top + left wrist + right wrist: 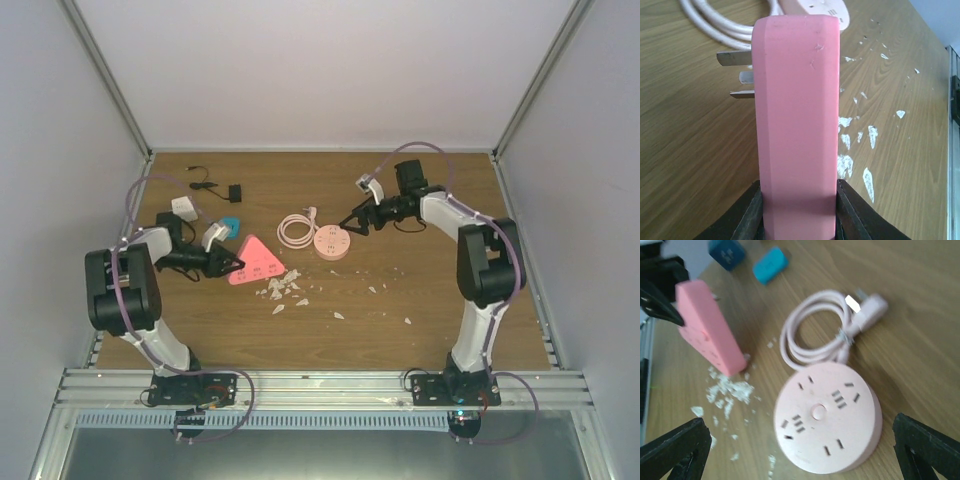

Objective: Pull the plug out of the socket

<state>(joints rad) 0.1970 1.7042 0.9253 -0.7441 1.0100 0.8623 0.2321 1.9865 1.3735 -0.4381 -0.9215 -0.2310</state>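
My left gripper (799, 200) (228, 264) is shut on one corner of the salmon-pink triangular socket (795, 110) (256, 263) (707, 330), which is held tilted up on its edge. Metal pins (735, 59) stick out of the socket's back. The plug (867, 305) (310, 212), pale pink on the end of a coiled cord (810, 335), lies on the table apart from the socket. My right gripper (800, 432) (352, 222) is open and hovers over a round pink disc strip (827, 420) (331, 243), holding nothing.
White crumbs (288, 290) (847, 165) lie scattered in front of the socket. Blue adapters (229, 224) (770, 264), a white adapter (183, 208) and a black lead (215, 186) sit at the back left. White walls enclose the wooden table (420, 300).
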